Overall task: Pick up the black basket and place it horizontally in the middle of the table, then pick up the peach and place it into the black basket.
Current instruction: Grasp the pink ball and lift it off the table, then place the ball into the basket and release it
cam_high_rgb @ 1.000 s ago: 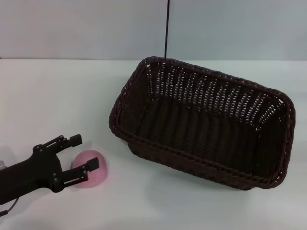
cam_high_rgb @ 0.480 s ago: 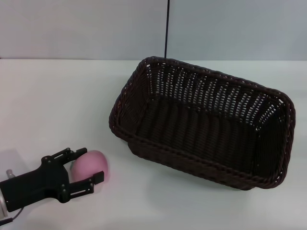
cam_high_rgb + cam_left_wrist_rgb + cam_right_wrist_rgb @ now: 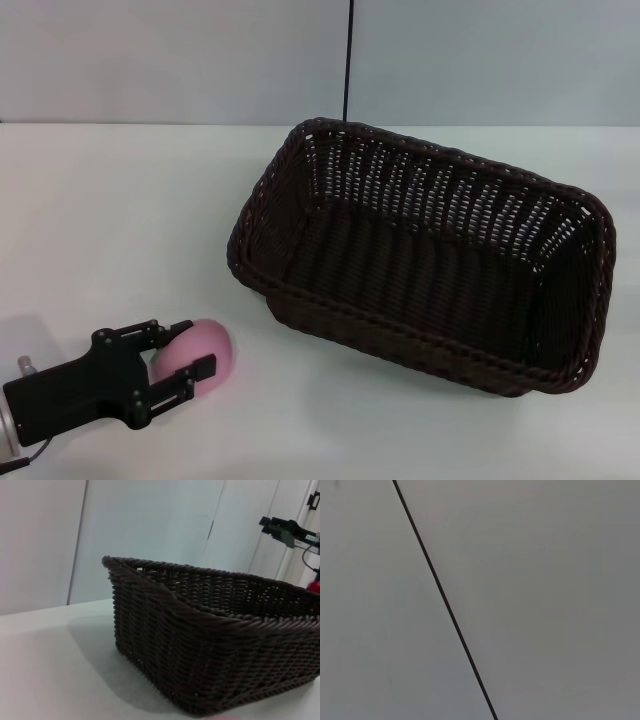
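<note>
Straddling peach w/ spread left claw, nr black basket.

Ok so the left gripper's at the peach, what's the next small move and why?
Probably close the fingers. The left gripper is open with its fingers either side of the peach on the table, and the basket already lies in the middle, empty.

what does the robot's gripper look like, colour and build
The left gripper is matte black, a blocky body with two slim linkage fingers joined by small screws. A silvery cylinder and a thin cable sit behind it. The right arm is not in the head view.
</note>
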You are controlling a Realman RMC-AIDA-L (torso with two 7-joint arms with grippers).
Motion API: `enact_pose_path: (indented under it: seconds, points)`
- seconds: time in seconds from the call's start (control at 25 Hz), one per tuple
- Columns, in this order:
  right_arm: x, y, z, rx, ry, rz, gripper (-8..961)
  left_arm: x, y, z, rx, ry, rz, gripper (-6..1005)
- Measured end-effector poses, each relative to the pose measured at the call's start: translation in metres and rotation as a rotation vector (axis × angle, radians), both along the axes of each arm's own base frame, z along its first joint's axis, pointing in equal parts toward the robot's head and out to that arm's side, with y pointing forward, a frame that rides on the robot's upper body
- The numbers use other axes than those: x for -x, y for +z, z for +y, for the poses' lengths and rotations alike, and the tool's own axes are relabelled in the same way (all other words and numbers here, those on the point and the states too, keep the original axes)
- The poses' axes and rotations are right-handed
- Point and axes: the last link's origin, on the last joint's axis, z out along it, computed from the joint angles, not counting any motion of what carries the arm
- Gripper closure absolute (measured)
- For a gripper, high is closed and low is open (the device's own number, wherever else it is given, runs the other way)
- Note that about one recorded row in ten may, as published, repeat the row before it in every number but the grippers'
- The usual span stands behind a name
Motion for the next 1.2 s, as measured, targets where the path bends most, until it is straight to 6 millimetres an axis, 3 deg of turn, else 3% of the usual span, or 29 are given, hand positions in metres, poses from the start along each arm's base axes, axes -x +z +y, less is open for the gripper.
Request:
enact_pose_path:
  seconds: [0.36, 0.56, 0.64, 0.76, 0.96, 1.08, 1.2]
  points:
    - [-0.001, -0.005, -0.002, 0.007, -0.008, -0.007, 520, -0.004, 0.002, 0.000, 0.000, -0.021, -0.025, 547]
    - [-0.001, -0.007, -0.002, 0.009, -0.009, -0.001, 520, -0.024, 0.028, 0.001, -0.056, -0.113, -0.179, 626]
    - [0.000, -0.008, -0.002, 0.011, -0.008, 0.002, 520, -0.034, 0.045, 0.008, -0.131, -0.154, -0.265, 648]
    - [0.001, -0.011, -0.001, 0.016, -0.007, 0.000, 520, -0.046, 0.053, 0.022, -0.197, -0.185, -0.326, 687]
    - [0.003, -0.018, 0.000, 0.027, -0.006, 0.007, 519, -0.069, 0.046, 0.043, -0.228, -0.235, -0.384, 737]
    - [0.003, -0.020, 0.000, 0.030, -0.005, 0.013, 519, -0.102, 0.024, 0.073, -0.199, -0.276, -0.439, 759]
    - [0.004, -0.022, 0.000, 0.033, -0.004, 0.016, 519, -0.116, 0.012, 0.084, -0.189, -0.286, -0.439, 781]
